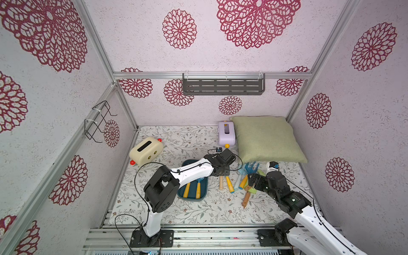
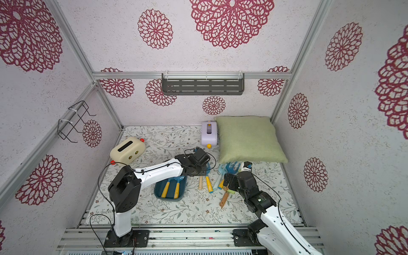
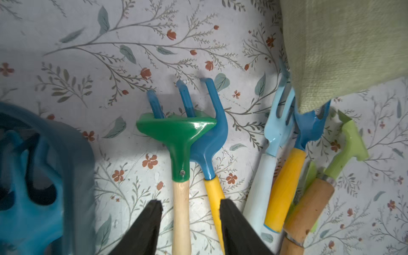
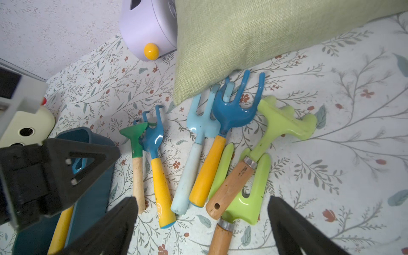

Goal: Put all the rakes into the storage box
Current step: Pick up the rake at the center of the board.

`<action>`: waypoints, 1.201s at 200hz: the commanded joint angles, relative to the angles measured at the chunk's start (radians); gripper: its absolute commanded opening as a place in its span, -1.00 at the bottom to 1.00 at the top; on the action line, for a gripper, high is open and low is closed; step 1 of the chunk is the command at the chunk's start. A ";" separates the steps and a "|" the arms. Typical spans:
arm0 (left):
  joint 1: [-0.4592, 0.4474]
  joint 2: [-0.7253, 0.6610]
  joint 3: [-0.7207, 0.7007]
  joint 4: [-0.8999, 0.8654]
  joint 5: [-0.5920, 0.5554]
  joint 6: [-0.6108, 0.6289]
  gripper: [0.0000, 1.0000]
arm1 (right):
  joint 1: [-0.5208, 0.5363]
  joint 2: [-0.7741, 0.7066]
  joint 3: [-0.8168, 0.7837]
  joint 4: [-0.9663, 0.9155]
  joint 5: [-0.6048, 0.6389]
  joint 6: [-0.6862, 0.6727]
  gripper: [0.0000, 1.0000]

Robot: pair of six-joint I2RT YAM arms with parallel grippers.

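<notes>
Teal storage box [image 1: 192, 193], floral mat [image 1: 198, 212]

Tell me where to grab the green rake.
Take the green rake by its wooden handle, from above, jaws across it: it lies flat, straight and bare there. The neighbouring blue rake's yellow handle crowds one side, so aim between them.

A sage-green cushion [image 1: 267, 139] lies at the back right of the flowered tablecloth [image 1: 176, 141]. Its near corner covers the tips of a pale blue fork [image 4: 199, 125]. Just beside the cushion's left edge stands a lilac toaster-shaped box [image 1: 226, 133] with a yellow knob [image 1: 226, 145]. A cream box [image 1: 146, 151] with a black slot and red knobs sits near the left wall. A lime-green tool [image 4: 284, 121] with a wooden handle lies across a second lime-green tool [image 4: 249, 205]. A grey slotted shelf [image 1: 223, 86] hangs on the back wall and a black wire rack [image 1: 97, 121] on the left wall.
</notes>
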 commanded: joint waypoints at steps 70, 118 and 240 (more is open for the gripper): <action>-0.026 0.090 0.001 -0.057 0.040 -0.021 -0.05 | -0.019 0.039 -0.019 0.028 0.007 -0.039 0.98; -0.025 0.148 0.031 -0.071 0.023 -0.006 -0.20 | -0.023 0.084 -0.017 0.043 0.001 -0.018 0.98; -0.032 -0.039 0.044 -0.134 -0.011 0.048 -0.82 | -0.029 0.108 -0.011 0.066 -0.063 0.008 0.98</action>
